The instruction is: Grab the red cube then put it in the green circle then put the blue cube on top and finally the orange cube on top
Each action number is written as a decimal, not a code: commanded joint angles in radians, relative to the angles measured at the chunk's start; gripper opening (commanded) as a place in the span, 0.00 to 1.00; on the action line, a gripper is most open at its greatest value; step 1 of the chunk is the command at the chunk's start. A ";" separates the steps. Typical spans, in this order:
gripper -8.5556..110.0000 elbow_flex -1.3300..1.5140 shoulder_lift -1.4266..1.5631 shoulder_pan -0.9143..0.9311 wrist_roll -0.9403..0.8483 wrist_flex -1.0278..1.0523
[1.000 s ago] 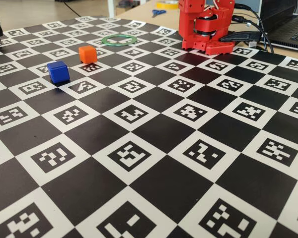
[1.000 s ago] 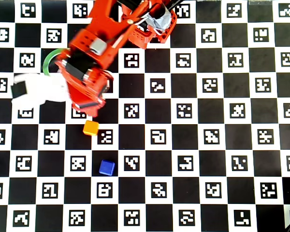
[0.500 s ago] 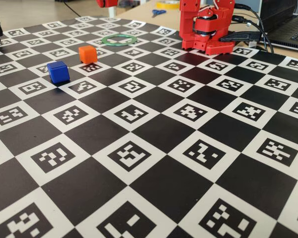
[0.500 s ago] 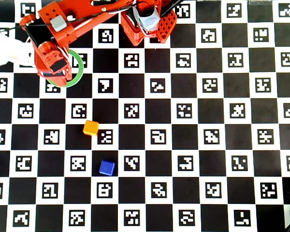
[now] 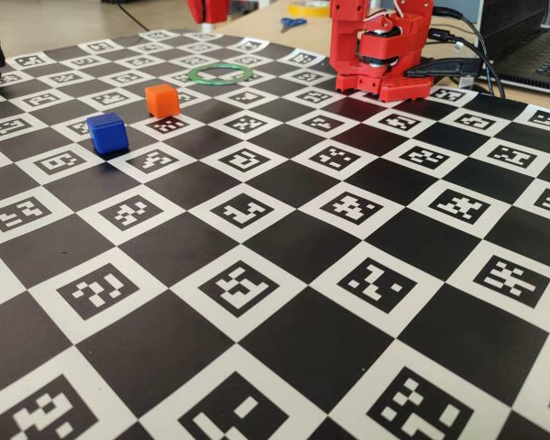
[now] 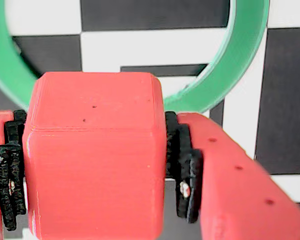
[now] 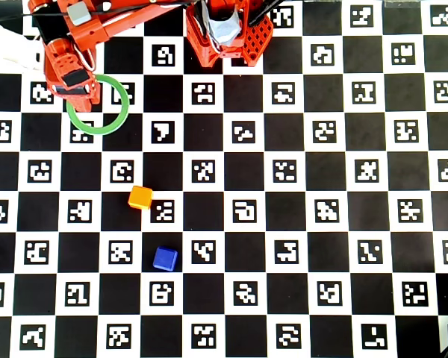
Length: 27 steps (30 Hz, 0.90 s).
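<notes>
Wrist view shows my hand (image 6: pixel 95 165) pinching the red cube (image 6: pixel 92 155) above the green circle (image 6: pixel 240 65); I should centre it before lowering.

Robotics lab: fiducial-marker board (image 5: pixel 284 275), laptop (image 5: pixel 532 46)

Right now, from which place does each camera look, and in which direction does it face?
Fixed view: low beside the checkered board, looking across it toward the arm's base; blue cube, orange cube and green circle lie toward the back.
Wrist view: on the arm, looking down past the end effector, shut on the red cube.
Overhead view: above, facing straight down; the arm reaches to the upper left.
Shared: all three views show the green circle.
</notes>
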 commanded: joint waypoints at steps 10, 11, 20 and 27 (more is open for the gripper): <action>0.12 0.124 0.126 0.011 -0.026 -0.172; 0.12 0.138 0.126 0.011 -0.031 -0.184; 0.12 0.238 0.127 0.015 -0.044 -0.279; 0.12 0.308 0.127 0.023 -0.049 -0.359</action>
